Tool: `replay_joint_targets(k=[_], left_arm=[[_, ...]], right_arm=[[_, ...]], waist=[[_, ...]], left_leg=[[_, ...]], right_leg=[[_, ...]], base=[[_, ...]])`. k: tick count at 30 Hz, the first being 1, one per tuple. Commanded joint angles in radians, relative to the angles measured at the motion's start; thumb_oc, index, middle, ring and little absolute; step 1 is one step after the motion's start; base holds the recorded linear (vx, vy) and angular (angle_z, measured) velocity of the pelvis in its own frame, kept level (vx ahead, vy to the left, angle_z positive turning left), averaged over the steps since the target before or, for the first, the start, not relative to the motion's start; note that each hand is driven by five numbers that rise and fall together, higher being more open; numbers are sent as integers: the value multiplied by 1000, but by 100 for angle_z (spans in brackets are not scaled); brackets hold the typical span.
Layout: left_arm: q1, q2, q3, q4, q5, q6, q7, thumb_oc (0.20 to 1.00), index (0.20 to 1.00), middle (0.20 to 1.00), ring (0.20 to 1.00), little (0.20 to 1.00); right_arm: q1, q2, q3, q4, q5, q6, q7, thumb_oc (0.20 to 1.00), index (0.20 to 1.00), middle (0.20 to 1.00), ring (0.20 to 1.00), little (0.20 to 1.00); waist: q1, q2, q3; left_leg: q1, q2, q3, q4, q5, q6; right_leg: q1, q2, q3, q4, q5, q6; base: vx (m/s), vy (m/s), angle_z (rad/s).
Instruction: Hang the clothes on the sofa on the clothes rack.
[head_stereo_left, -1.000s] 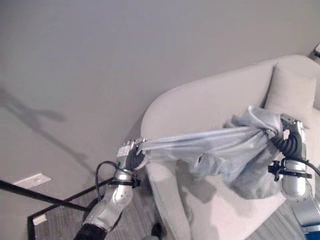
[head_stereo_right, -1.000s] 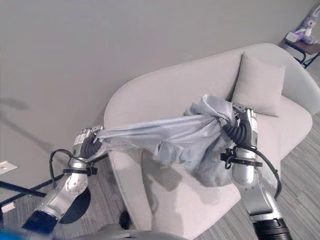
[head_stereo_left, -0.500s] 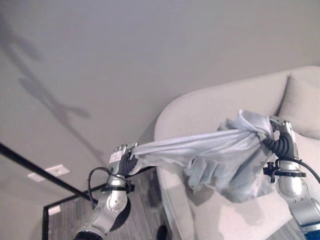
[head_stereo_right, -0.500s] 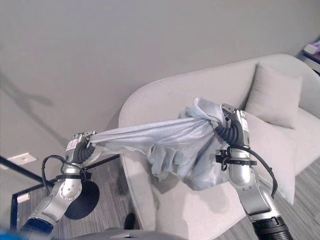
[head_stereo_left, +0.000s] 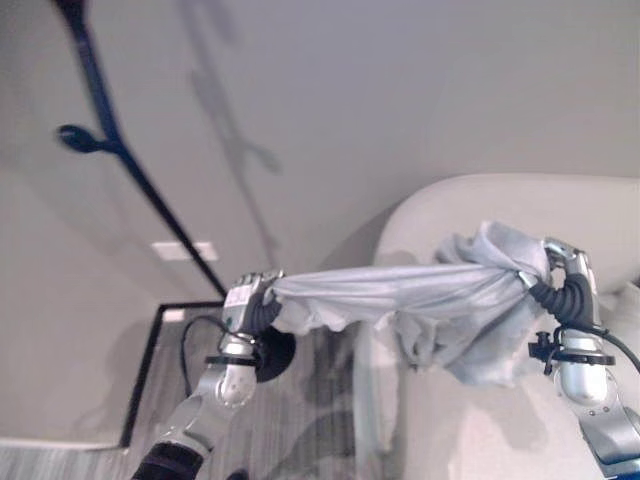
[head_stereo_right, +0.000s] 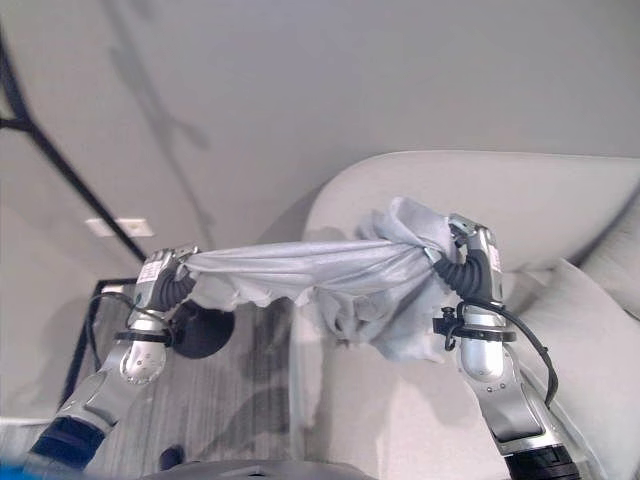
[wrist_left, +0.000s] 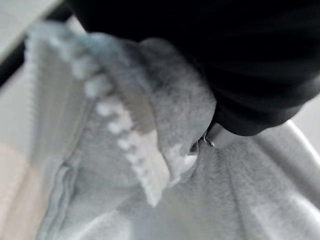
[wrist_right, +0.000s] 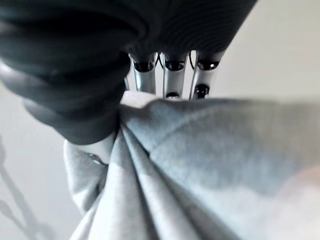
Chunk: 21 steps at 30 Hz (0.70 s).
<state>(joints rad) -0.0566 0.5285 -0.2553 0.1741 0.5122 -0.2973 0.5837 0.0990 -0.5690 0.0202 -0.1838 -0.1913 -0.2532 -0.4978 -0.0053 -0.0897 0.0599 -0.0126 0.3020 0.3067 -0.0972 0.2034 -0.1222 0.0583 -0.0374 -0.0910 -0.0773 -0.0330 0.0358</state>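
Beige sofa (head_stereo_right: 560, 330), occupying the right half of the scene, with a rounded backrest and a cushion (head_stereo_right: 620, 250) at its far right edge. Grey wall behind it; wood-grain floor (head_stereo_right: 230, 400) at lower left.

Clothes rack (head_stereo_left: 120, 160): a dark slanting pole with a side peg, standing at far left, with a dark rectangular base frame (head_stereo_left: 150, 350) on the floor beneath. It is well apart from the garment.

Garment (head_stereo_right: 330, 270): a pale grey, soft, fleecy piece of clothing, held in the air above the left end of the sofa and the floor beside it. It is stretched into a nearly level, twisted band between the two hands; most of its bulk hangs in loose wrinkled folds below the band, toward the right. The left wrist view shows a zipper edge with pale teeth (wrist_left: 125, 145) along one hem.

Left hand (head_stereo_left: 248, 300): fingers curled tight on the left end of the garment.

Right hand (head_stereo_right: 470, 262): fingers closed round the bunched right end, cloth gathered into pleats at the grip.
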Motion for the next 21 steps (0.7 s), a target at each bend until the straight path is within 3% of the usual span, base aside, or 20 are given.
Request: replay_joint_targets(k=[1, 3, 7, 8, 11, 12, 13, 14, 15, 17, 18, 19, 21], left_arm=[[25, 43, -1, 0, -9, -15, 50, 200, 200, 200, 200, 200], [16, 88, 17, 5, 11, -4, 69, 200, 200, 200, 200, 200], [-22, 138, 26, 2, 36, 2, 87, 200, 200, 200, 200, 200], [-51, 142, 22, 22, 34, 6, 104, 200, 200, 200, 200, 200], [-84, 131, 17, 50, 21, 11, 112, 200, 200, 200, 200, 200], [-88, 132, 18, 50, 24, 11, 109, 200, 200, 200, 200, 200], [-101, 130, 7, 46, 27, 3, 110, 200, 200, 200, 200, 200], [-102, 130, 7, 46, 27, 3, 110, 200, 200, 200, 200, 200], [-107, 125, -14, 48, 11, -3, 72, 200, 200, 200, 200, 200], [-108, 125, -14, 47, 11, -3, 71, 200, 200, 200, 200, 200], [-103, 126, -17, 50, 3, -3, 57, 200, 200, 200, 200, 200], [-95, 132, -19, 46, -7, 0, 30, 200, 200, 200, 200, 200], [-110, 119, -48, 39, -16, -11, 9, 200, 200, 200, 200, 200]], right_arm=[[12, -20, -44, 3, 31, -61, -81, 200, 200, 200, 200, 200], [-39, 6, -11, 4, 20, -52, -91, 200, 200, 200, 200, 200], [-73, 23, 5, 9, 9, -52, -96, 200, 200, 200, 200, 200], [-93, 39, 16, 26, 13, -48, -106, 200, 200, 200, 200, 200], [-108, 52, 18, 47, 16, -38, -116, 200, 200, 200, 200, 200], [-101, 53, 12, 45, 10, -37, -111, 200, 200, 200, 200, 200], [-78, 46, -8, 21, 3, -40, -105, 200, 200, 200, 200, 200], [-77, 47, -8, 21, 3, -40, -105, 200, 200, 200, 200, 200], [-52, 28, -36, -1, 1, -35, -90, 200, 200, 200, 200, 200], [-51, 28, -37, -3, 2, -34, -89, 200, 200, 200, 200, 200], [-45, 29, -39, -3, 2, -35, -85, 200, 200, 200, 200, 200], [-28, 29, -45, -3, 2, -33, -76, 200, 200, 200, 200, 200], [14, 33, -68, -3, 7, -47, -72, 200, 200, 200, 200, 200]], waist=[[-2, 5, -91], [5, -20, -72], [14, -51, -42], [12, -55, -35], [1, -48, -41], [-10, -39, -44], [-32, -33, -39], [-31, -34, -39], [-48, -27, -29], [-46, -29, -29], [-46, -34, -31], [-46, -47, -49], [-67, -69, -83]], left_leg=[[7, -14, 25, 18, -180, -49], [-46, -69, 19, 44, -215, -22], [-160, -115, -3, 135, -264, 8], [-206, -145, -24, 161, -280, 21], [-229, -176, -47, 173, -293, 43], [-216, -185, -58, 167, -306, 52], [-199, -205, -74, 160, -308, 71], [-200, -206, -74, 159, -307, 71], [-179, -230, -88, 151, -317, 104], [-180, -232, -86, 148, -309, 104], [-178, -238, -81, 139, -304, 112], [-174, -241, -73, 107, -294, 121], [-154, -259, -80, 55, -277, 126]], right_leg=[[-137, -134, -11, -10, 67, 151], [-203, -164, 9, -10, 113, 172], [-287, -200, 21, -10, 156, 197], [-327, -209, 38, -10, 165, 207], [-367, -200, 90, -10, 158, 211], [-377, -183, 131, -10, 159, 210], [-370, -155, 214, -10, 157, 203], [-371, -156, 214, -10, 158, 203], [-311, -103, 281, 41, 96, 165], [-316, -104, 284, 45, 99, 165], [-299, -80, 287, 67, 79, 156], [-264, -33, 290, 90, 40, 148], [-243, 44, 363, 119, 6, 138]], base=[[-122, 359, 1], [-201, 348, -21], [-204, 279, 21], [-177, 257, 9], [-26, 262, 28], [126, 365, 18], [112, 275, 15], [68, 387, 57], [-4, 212, 74], [-14, 122, 50], [7, 61, 14], [41, 78, -1], [119, 68, -13]])
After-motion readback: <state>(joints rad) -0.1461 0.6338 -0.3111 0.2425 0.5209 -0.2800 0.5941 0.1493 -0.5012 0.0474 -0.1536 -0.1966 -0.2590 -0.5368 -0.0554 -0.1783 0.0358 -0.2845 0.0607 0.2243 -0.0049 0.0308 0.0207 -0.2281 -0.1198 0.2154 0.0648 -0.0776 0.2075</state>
